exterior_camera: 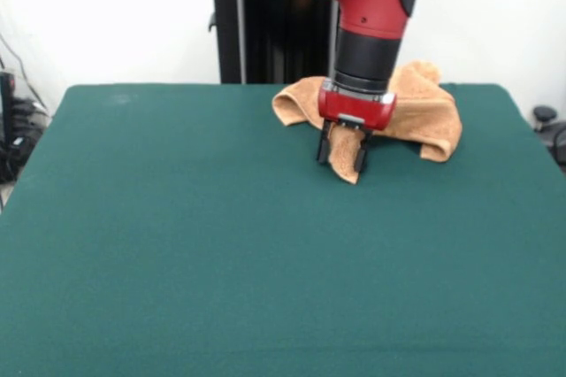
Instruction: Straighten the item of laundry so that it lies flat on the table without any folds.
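The orange-tan towel [424, 116] lies bunched and folded toward the far right part of the green bench [221, 244], with the hand [342, 157] open around a corner that hangs between its fingers, so the flattening looks barely begun and nearly all the spreading remains.

A dark green table [177, 244] bears a crumpled orange-tan towel [424, 116] near its far edge.

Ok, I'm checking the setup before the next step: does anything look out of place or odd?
Only the towel: it sits bunched and folded near the table's far edge, one corner between the claw's open fingers. Nothing else stands out.
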